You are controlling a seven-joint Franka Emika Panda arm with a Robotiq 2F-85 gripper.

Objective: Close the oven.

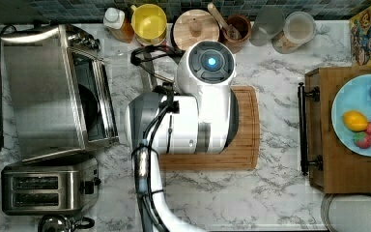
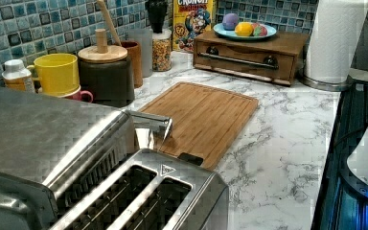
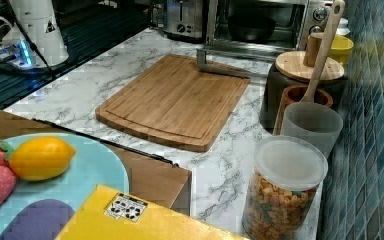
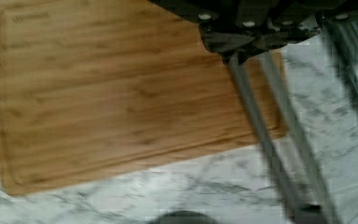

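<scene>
The oven [image 1: 53, 92] stands at the top view's left end of the marble surface [image 1: 270, 193], beside the toaster [image 1: 48, 186]; its door [image 3: 230, 50] lies dropped open, so closing remains undone; the arm [image 1: 188, 116] hides the handle from above; whether the tool [image 4: 256, 53] is clenched or released cannot be told.

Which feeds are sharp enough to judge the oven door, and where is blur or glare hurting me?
Wrist view: motion-smeared, the cutting board soft. Right view: clearest, the oven door down, dark interior visible. Top view: steel top glares, the arm covers the door. Left view: oven near and blurred.
</scene>
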